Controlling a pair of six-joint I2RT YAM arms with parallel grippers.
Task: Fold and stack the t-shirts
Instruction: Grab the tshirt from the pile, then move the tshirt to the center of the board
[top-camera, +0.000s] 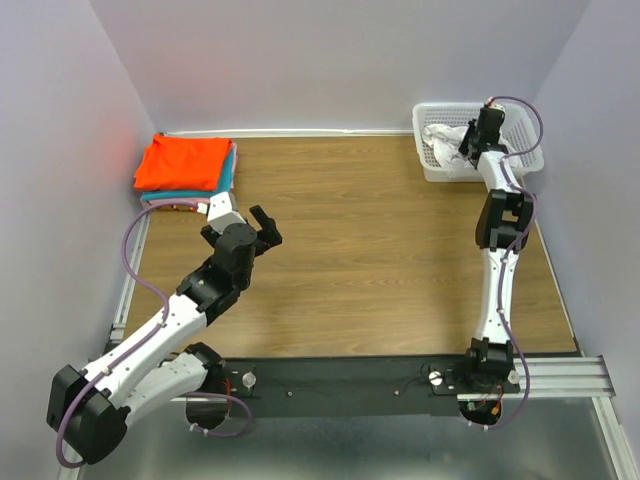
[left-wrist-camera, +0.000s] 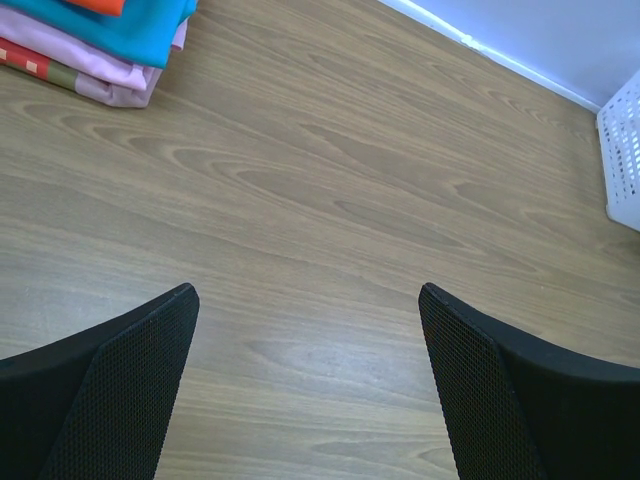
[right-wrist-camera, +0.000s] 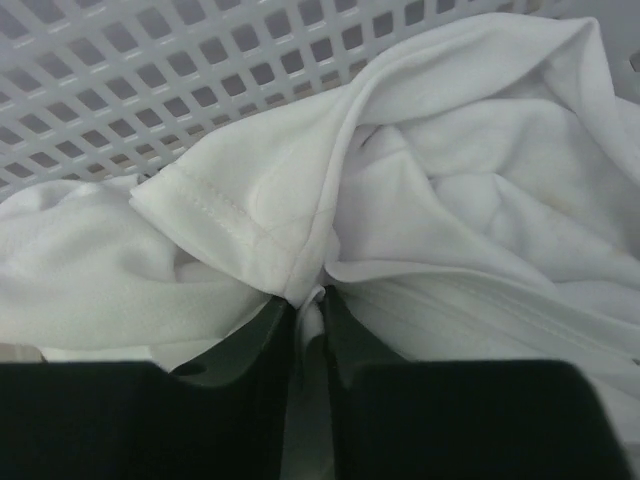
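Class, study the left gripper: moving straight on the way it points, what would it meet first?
Probably the bare wooden table, since the open left gripper tilts down at it; the shirt stack and basket lie off to either side.

No legible text, labels or numbers — none on anything.

Crumpled white t-shirt (right-wrist-camera: 440, 190) in basket (right-wrist-camera: 100, 80) — folded stack (top-camera: 185, 163) far left, orange-red topmost.
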